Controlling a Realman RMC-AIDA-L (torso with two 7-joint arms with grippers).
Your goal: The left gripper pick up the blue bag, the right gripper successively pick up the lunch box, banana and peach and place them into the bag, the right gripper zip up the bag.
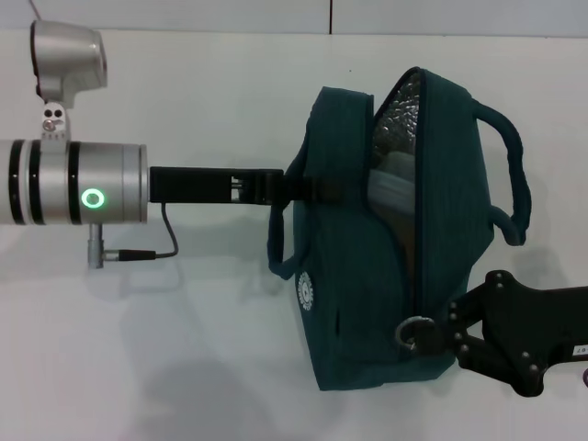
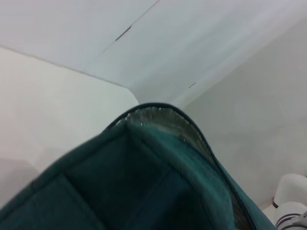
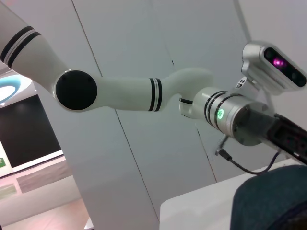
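Note:
The blue bag (image 1: 354, 285) stands in the middle of the head view, its mouth partly open onto silver lining (image 1: 400, 110). My left gripper (image 1: 308, 188) reaches in from the left and is shut on the bag's near handle. A pale lunch box (image 1: 390, 188) shows inside the opening; the banana and peach are hidden. My right gripper (image 1: 453, 333) sits at the bag's lower right corner, shut on the metal zipper pull (image 1: 415, 331). The left wrist view looks along the bag's edge (image 2: 144, 191). In the right wrist view only a corner of the bag (image 3: 273, 201) shows.
The white table (image 1: 184, 349) lies under the bag, with the bag's shadow on it. The bag's second handle (image 1: 510, 165) loops out on the right. The left arm (image 3: 144, 91) crosses the right wrist view in front of a grey panelled wall.

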